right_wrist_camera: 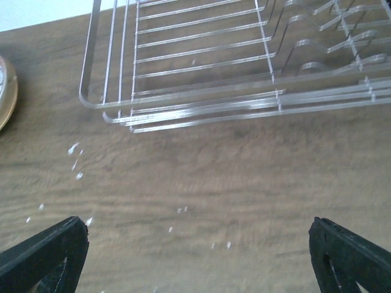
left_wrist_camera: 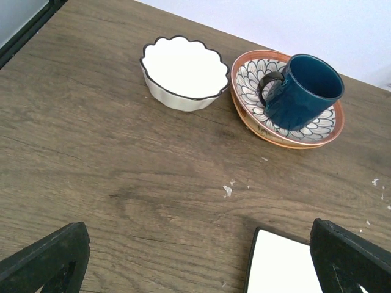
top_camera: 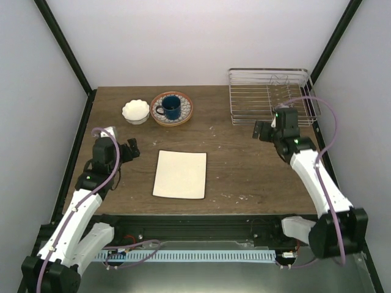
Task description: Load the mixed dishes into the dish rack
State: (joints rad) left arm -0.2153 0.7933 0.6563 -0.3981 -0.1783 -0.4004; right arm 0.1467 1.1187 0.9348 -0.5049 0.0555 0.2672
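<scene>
Lying ahead of the spread left fingers (left_wrist_camera: 46, 259) is the scalloped bowl (left_wrist_camera: 183, 70); the right fingers (right_wrist_camera: 43, 256), also spread, face the rack (right_wrist_camera: 183, 101).

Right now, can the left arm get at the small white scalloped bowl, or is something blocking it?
Probably yes. The left claw stands open short of the white bowl, with only bare table between them. The mug on its patterned plate sits beside the bowl, not in the way.
</scene>
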